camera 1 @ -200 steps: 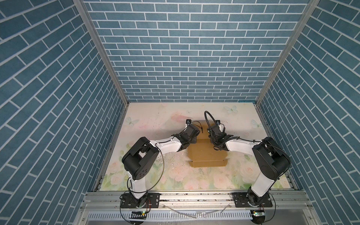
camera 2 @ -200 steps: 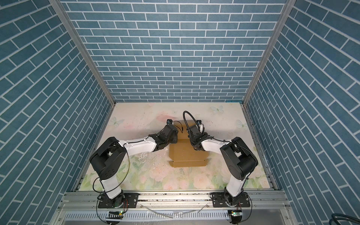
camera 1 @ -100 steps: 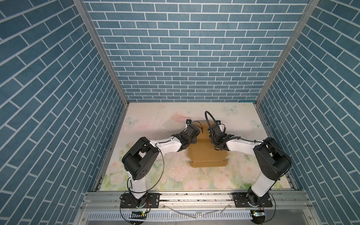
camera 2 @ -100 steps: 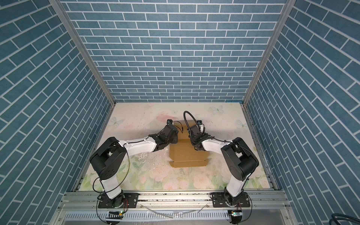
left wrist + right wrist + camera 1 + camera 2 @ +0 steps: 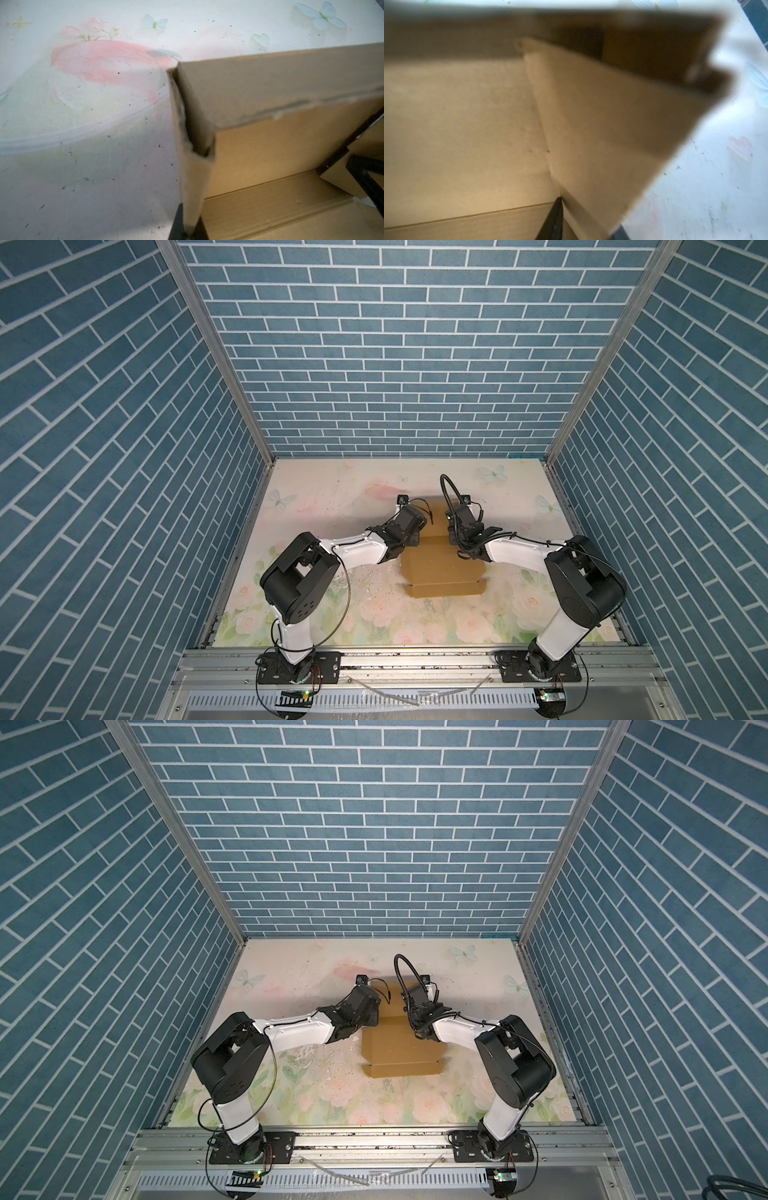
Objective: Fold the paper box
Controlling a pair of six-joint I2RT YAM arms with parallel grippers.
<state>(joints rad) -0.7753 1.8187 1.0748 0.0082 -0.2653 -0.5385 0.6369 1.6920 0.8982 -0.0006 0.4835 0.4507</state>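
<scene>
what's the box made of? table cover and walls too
Paper box: brown corrugated cardboard, matte, unprinted; layered raw cut edges show in the left wrist view. Table cover: looks like a printed floral sheet, slightly glossy, scuffed; vinyl or paper, unclear. Walls: flat blue brick print, likely printed panels, not real brick.

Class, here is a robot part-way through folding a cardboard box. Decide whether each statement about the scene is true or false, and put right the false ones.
1. The paper box is plain brown cardboard with no print. True.
2. The left hand is clamped on an upright side wall of the box. True.
3. The box is fully closed. False: it is open, and its near panel lies flat on the table.
4. The box rests against the back wall. False: it lies around the middle of the table.
</scene>
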